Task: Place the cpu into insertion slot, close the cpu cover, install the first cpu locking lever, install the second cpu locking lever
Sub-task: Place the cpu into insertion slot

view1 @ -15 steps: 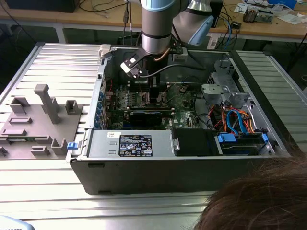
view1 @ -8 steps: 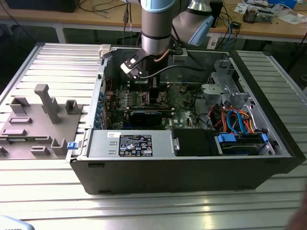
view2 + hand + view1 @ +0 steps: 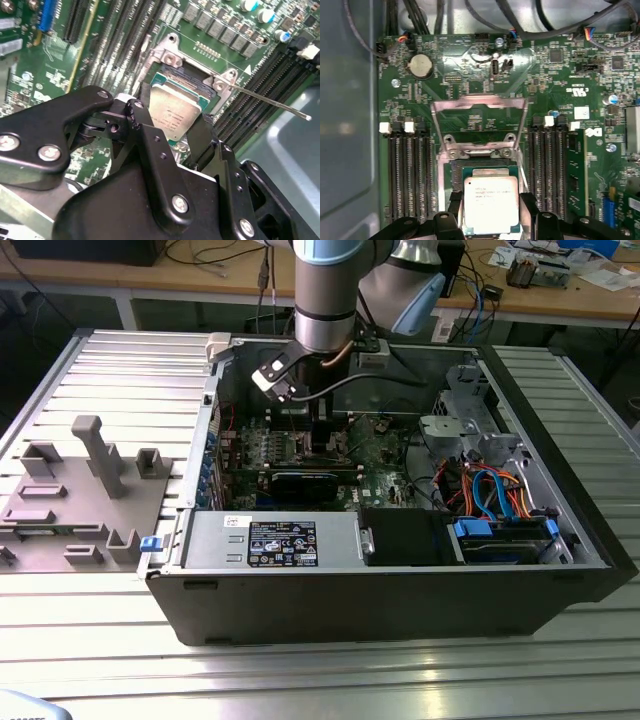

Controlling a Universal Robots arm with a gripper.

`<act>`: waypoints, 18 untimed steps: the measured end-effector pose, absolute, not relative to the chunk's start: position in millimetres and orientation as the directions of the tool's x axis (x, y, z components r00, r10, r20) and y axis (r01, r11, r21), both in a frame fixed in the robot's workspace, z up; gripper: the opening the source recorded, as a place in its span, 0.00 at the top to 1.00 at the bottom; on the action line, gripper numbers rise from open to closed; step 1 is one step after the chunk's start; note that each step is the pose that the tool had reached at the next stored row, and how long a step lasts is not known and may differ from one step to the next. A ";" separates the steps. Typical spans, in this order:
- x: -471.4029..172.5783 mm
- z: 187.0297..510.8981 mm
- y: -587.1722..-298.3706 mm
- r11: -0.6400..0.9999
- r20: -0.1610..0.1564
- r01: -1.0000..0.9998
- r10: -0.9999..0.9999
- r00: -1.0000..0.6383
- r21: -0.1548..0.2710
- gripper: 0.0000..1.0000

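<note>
In the exterior view the arm stands in the open computer case, toward its 11 o'clock. In the first wrist view the gripper pinches the cpu narrowly over the insertion slot, seemingly unseated. The cpu cover stands open, so every step remains.

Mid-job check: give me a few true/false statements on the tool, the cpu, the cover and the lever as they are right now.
1. The tool has the cpu between its fingers. True.
2. The cpu cover is shut over the insertion slot. False: it stands flipped open, away from the slot.
3. A thin locking lever sticks out free beside the slot. True.
4. The computer case has its side panel on. False: it lies open, with the board exposed.
</note>
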State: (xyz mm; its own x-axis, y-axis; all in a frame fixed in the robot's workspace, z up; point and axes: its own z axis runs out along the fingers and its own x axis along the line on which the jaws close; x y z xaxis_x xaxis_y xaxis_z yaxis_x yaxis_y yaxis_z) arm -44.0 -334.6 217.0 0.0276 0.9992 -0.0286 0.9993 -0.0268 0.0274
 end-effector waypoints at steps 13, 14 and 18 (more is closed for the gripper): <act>-44.5 200.1 -330.1 -0.026 -0.029 0.999 0.999 0.027 0.027 0.46; -44.6 199.1 -330.1 -0.026 -0.029 0.999 0.999 0.027 0.027 0.46; -44.6 207.3 -330.0 -0.026 -0.029 0.999 0.999 0.027 0.027 0.38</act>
State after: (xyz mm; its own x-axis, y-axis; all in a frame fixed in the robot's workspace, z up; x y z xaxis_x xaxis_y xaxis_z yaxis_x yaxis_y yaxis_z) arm -44.6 -330.0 207.3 0.0269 0.9992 -0.0285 0.9993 -0.0261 0.0274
